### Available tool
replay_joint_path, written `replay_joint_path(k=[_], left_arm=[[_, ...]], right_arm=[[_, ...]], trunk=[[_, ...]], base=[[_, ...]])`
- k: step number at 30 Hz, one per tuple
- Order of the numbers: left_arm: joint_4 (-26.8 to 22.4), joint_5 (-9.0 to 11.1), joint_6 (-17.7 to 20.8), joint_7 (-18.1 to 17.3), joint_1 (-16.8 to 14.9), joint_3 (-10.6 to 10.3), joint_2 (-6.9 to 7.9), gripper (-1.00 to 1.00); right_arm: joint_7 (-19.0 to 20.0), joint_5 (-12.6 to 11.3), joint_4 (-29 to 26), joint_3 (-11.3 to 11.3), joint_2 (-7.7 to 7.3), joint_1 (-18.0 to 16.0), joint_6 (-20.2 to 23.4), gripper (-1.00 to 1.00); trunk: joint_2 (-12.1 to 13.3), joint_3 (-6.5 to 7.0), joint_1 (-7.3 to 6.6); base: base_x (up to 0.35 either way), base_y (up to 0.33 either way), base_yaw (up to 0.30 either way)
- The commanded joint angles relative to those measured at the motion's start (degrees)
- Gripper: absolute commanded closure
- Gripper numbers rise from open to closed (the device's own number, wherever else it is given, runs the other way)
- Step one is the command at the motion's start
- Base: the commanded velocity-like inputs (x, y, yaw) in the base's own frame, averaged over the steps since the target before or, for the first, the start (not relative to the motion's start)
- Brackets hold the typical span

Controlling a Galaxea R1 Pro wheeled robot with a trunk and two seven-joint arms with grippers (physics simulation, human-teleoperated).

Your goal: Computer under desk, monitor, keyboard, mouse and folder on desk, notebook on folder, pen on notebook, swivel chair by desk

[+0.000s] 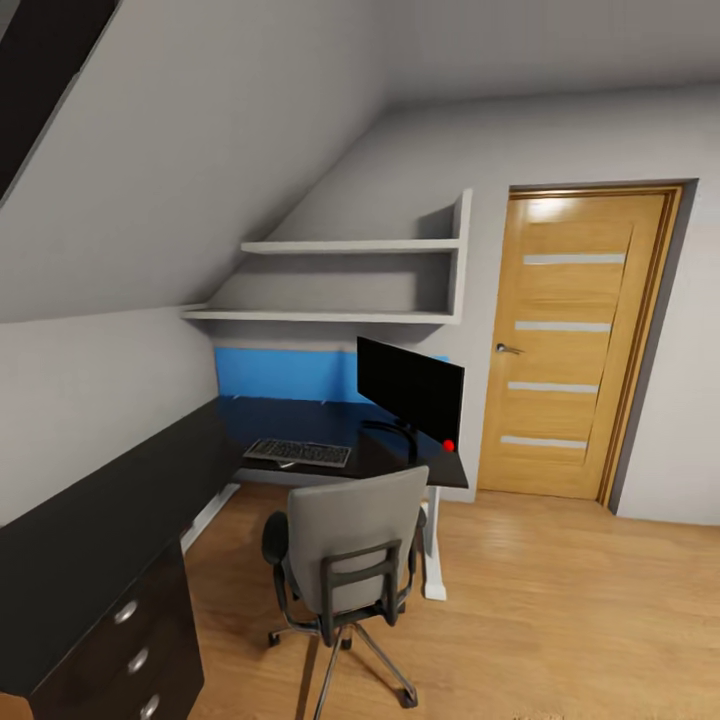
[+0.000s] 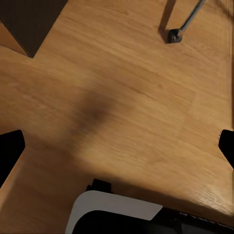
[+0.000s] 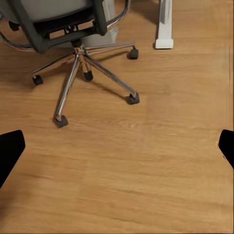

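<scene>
I see the monitor [image 1: 411, 388] and keyboard [image 1: 297, 453] on the desk [image 1: 100, 520], swivel chair [image 1: 350, 560] beside it; folder unseen; both grippers spread, empty

Desk [image 1: 90, 530] carries monitor [image 1: 410, 388] and keyboard [image 1: 297, 453]

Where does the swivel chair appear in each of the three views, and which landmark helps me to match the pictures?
Head view: the swivel chair stands at lower centre, its back toward the camera, in front of the desk.
Left wrist view: one chrome leg with a castor at the top edge.
Right wrist view: seat underside and five-star base at upper left.
Shared landmark: the wooden floor; the desk's white T-foot leg also links the head and right wrist views.
</scene>
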Motion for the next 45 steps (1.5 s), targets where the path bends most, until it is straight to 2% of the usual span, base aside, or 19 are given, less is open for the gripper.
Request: replay_joint_path(k=[1, 15, 20, 27, 29, 45], left_arm=[[-0.1, -0.1, 0.0, 0.0, 0.0, 0.3, -0.02, -1.0], [-0.1, -0.1, -0.1, 0.0, 0.0, 0.3, -0.02, -1.0], [-0.1, -0.1, -0.1, 0.0, 0.0, 0.3, -0.02, -1.0], [-0.1, -0.1, -0.1, 0.0, 0.0, 0.3, -0.02, -1.0], [-0.1, -0.1, -0.1, 0.0, 0.0, 0.2, -0.02, -1.0], [-0.1, -0.1, -0.3, 0.3, 0.0, 0.1, -0.21, -1.0]], right_arm=[[0.0, -0.6, 0.0, 0.0, 0.11, 0.0, -0.1, -1.0], [-0.8, -0.5, 0.0, 0.1, 0.3, 0.0, 0.0, -1.0], [-0.7, 0.3, -0.1, 0.2, 0.27, 0.0, 0.0, -1.0], [-0.7, 4.6, 0.1, 0.1, 0.14, 0.0, -0.1, -1.0], [-0.8, 5.3, 0.5, 0.1, 0.13, 0.0, -0.1, -1.0], [-1.0, 5.9, 1.8, 0.0, 0.29, 0.0, -0.2, -1.0]], trunk=[[-0.1, -0.11, 0.02], [-0.1, -0.78, 0.02], [-0.1, -1.06, 0.02], [-0.1, -1.17, 0.02], [-0.1, -1.18, 0.02], [-0.1, -1.18, 0.02]], base=[[0.024, 0.0, -0.27], [0.003, 0.0, -0.267], [0.012, 0.0, -0.225], [0.204, 0.0, -0.049], [0.107, 0.0, -0.007], [0.014, 0.0, -0.016]])
